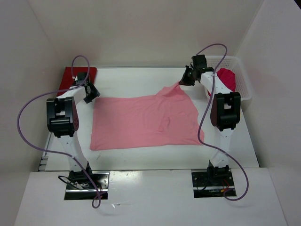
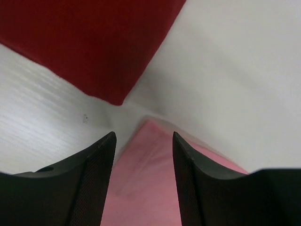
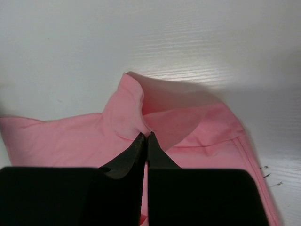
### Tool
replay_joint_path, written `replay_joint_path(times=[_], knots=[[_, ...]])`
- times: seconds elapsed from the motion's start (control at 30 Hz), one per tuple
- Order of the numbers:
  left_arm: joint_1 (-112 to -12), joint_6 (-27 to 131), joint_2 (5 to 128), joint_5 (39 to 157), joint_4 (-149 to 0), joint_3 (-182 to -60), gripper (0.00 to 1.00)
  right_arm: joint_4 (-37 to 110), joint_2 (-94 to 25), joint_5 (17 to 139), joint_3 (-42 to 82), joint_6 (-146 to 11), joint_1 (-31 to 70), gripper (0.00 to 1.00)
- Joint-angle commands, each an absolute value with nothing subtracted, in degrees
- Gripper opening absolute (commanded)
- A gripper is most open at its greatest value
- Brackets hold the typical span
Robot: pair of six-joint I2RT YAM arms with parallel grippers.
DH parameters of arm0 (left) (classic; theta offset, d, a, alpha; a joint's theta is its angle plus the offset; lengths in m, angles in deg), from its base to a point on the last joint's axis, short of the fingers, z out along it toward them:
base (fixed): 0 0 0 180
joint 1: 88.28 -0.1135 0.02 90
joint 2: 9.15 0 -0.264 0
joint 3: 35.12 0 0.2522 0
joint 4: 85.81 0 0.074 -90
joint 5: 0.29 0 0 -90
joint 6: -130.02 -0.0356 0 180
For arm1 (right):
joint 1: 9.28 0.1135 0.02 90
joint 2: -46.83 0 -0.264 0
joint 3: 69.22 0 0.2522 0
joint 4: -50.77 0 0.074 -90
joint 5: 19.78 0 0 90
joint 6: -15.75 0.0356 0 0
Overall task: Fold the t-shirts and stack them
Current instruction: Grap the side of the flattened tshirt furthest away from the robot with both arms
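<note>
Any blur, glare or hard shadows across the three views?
Top external: even light, white table washed out, shadows faint. Left wrist: dark red shirt a flat patch, edges soft. Right wrist: raised fold of the pink shirt throws a soft shadow on the table; right fingers near-black, no detail.

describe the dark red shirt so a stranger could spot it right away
On the table, find the far left corner beyond the left gripper. The dark red shirt lies there as a flat rectangle, unlike the pink shirt spread mid-table and the magenta shirt bunched in the basket.

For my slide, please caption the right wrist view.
Right gripper pinches a fold of light pink cloth t-shirt above white table.
</note>
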State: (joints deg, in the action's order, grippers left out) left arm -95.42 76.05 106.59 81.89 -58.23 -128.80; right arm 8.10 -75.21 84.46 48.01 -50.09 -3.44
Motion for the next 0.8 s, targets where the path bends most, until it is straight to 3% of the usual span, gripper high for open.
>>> replay_joint_path(times=[0.0, 0.13, 0.3, 0.6, 0.77], knots=[[-95.40, 75.97, 108.88, 82.76, -58.96, -132.63, 0.59, 10.20, -72.35, 85.42, 46.85, -50.43, -3.83, 0.03], [-95.40, 76.49, 110.72, 83.29, -58.96, -133.96, 0.57, 10.82, -72.35, 85.42, 45.44, -50.43, -3.83, 0.03], [-94.26, 76.49, 111.87, 83.82, -58.96, -134.48, 0.36, 10.82, -72.35, 84.20, 44.92, -50.43, -3.83, 0.03], [-93.64, 75.44, 111.87, 80.23, -56.59, -134.48, 0.40, 11.34, -72.96, 85.25, 46.67, -49.90, -3.83, 0.03], [-93.03, 75.44, 111.26, 78.55, -55.88, -133.96, 0.19, 11.34, -74.10, 85.77, 47.99, -49.38, -3.83, 0.03]])
